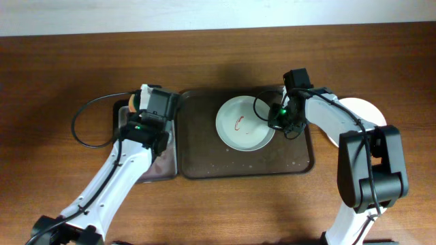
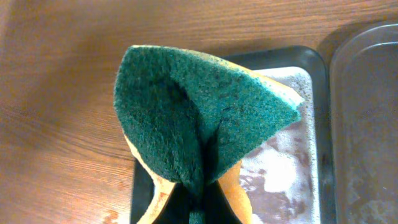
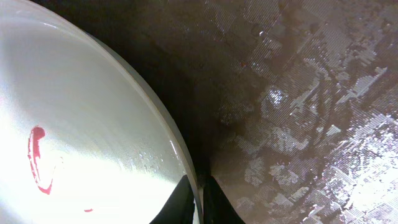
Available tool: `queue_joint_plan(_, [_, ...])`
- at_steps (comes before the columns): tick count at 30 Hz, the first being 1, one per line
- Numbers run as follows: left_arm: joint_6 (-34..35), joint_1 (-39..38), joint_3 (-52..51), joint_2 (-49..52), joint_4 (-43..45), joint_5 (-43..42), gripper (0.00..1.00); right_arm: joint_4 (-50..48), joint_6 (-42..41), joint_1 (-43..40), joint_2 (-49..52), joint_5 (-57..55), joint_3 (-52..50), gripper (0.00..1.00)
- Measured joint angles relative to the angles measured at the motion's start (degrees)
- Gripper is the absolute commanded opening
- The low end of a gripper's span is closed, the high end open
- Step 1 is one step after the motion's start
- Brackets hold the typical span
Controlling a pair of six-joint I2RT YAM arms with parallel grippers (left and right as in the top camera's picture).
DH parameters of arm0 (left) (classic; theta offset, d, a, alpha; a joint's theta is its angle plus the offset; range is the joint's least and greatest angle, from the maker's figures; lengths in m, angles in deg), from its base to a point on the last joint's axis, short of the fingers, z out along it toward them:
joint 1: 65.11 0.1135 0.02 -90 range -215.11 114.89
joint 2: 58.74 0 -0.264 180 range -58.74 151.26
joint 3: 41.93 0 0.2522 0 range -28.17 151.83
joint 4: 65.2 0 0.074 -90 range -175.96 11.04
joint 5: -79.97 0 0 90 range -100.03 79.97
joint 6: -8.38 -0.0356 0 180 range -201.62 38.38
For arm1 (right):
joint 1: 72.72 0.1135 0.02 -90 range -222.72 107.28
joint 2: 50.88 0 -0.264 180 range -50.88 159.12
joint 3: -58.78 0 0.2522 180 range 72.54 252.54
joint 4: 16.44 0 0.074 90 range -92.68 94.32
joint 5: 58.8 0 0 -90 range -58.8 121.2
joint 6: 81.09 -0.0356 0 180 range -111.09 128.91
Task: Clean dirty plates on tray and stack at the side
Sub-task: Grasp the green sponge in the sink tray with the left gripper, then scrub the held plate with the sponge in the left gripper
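The left fingers (image 2: 217, 205) pinch a folded green sponge (image 2: 199, 106) above the small pan (image 2: 292, 168). The right fingers (image 3: 180, 202) clamp the rim of the red-smeared plate (image 3: 81, 137) on the tray (image 3: 298, 93).

The left gripper (image 2: 200, 210) barely shows at the bottom edge, its dark fingers clamped tight on a sponge (image 2: 186, 106). The sponge is squeezed into a fold, so the green scouring face bulges up and out while the orange foam peeks from underneath. Below it sits a small pan (image 2: 316, 87) with a black rim, its grey floor streaked with white suds. The tray (image 2: 367, 137) lies just beside the pan on the right, only its rounded corner in sight, all on a wooden table (image 2: 56, 74)
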Motion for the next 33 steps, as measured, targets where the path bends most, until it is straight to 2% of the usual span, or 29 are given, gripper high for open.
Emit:
queue_joint_plan(6, [0.0,-1.1,0.0,0.0,0.0,3.8,0.0,0.0,0.0,0.0,0.0,0.0,0.0,0.09])
queue_joint_plan(25, [0.0,-1.1,0.0,0.0,0.0,3.0,0.0,0.0,0.0,0.0,0.0,0.0,0.0,0.09])
queue_joint_plan(29, [0.0,2.0,0.0,0.0,-1.5,-6.9,0.0,0.2,0.0,0.0,0.0,0.0,0.0,0.08])
queue_joint_plan(33, [0.0,9.1,0.0,0.0,-2.2,-18.6,0.0,0.3,0.0,0.0,0.0,0.0,0.0,0.08])
